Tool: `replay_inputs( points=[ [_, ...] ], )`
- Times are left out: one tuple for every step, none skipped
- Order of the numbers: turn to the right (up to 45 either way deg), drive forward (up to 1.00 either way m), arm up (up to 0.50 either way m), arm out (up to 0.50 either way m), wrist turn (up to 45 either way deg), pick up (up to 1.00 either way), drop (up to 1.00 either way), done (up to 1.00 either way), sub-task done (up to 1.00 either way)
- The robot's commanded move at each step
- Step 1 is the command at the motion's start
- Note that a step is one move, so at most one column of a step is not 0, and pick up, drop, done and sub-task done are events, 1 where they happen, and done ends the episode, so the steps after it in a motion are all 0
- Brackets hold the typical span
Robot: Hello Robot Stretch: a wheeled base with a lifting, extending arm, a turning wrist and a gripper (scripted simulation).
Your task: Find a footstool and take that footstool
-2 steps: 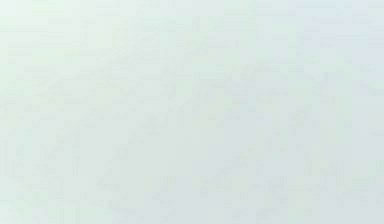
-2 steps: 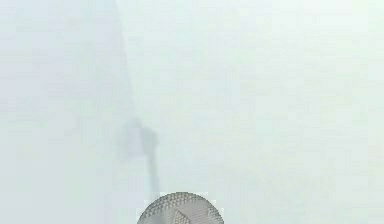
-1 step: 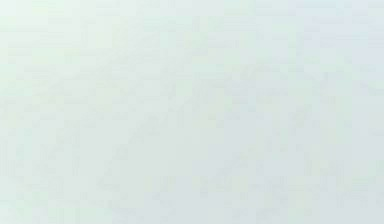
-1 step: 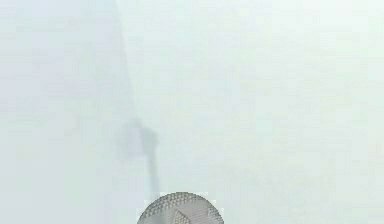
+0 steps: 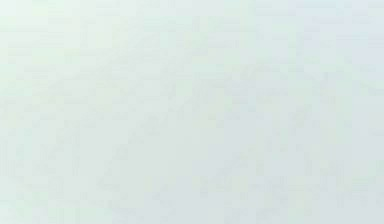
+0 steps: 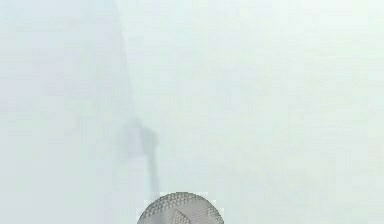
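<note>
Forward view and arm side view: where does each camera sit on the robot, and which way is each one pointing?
Forward view: sits on the robot, looks ahead and somewhat down, and faces a plain pale whitish surface; no robot part can be made out.
Arm side view: fixed on the robot's body, looks out to the arm's side; pale background with a faint slanted edge, a faint grey upright shape and a round grey patterned disc at the bottom edge; whether either is the robot's I cannot tell.
Shared: both face pale surfaces; nothing can be matched between them.

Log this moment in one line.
phase: search | forward view: pale wall ahead | arm side view: round grey object at bottom edge
</note>
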Motion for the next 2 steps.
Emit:
replay_inputs(
  points=[
    [0.0, 0.0, 0.0, 0.0, 45.0, 0.0, 0.0, 0.0, 0.0],
    [0.0, 0.0, 0.0, 0.0, 39.0, 0.0, 0.0, 0.0, 0.0]
  ],
)
